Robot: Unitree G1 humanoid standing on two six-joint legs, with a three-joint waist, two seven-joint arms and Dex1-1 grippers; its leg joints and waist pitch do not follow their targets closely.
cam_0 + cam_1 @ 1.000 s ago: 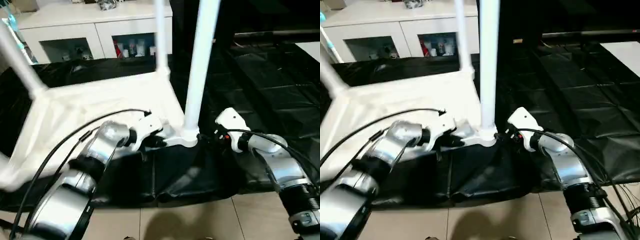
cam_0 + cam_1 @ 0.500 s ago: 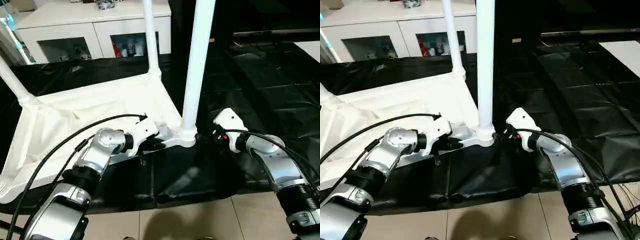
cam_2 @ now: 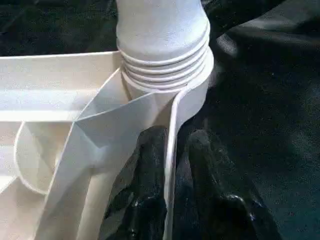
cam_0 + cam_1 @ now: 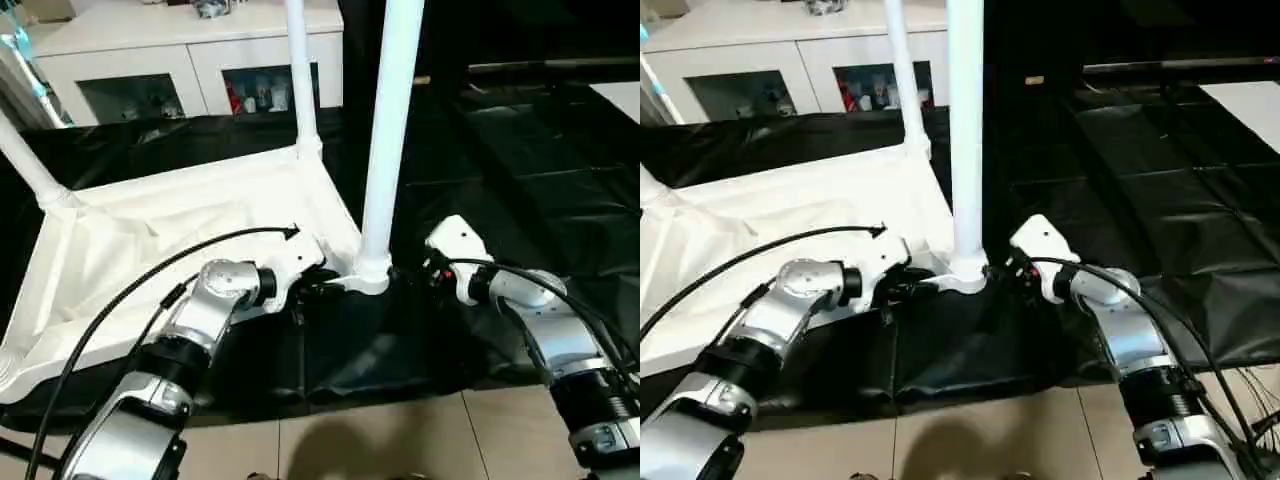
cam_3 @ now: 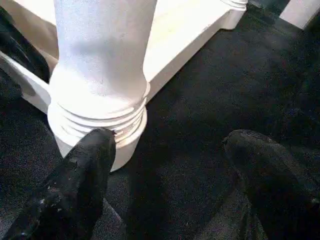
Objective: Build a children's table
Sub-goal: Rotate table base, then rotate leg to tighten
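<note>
The table top (image 4: 170,230) lies upside down on the black-covered bench (image 4: 520,170), its near right corner close to the bench's front edge. The legs stand up from its corner sockets. The near right leg (image 4: 390,130) is cut off by the frame's upper edge, as is the far right leg (image 4: 300,80). The far left leg (image 4: 25,160) shows partly. The near left socket (image 4: 10,370) is cropped at the frame's side, so whether it holds a leg cannot be told.

Left gripper (image 3: 172,165) straddles the top's rim beside the near right socket, one finger on each side (gap narrow; contact with the rim not clear).

Right gripper (image 5: 165,165) stands wide open, one finger (image 5: 85,170) touching the socket collar, the other in the air above the black cover.

A white cabinet (image 4: 190,60) stands behind.
</note>
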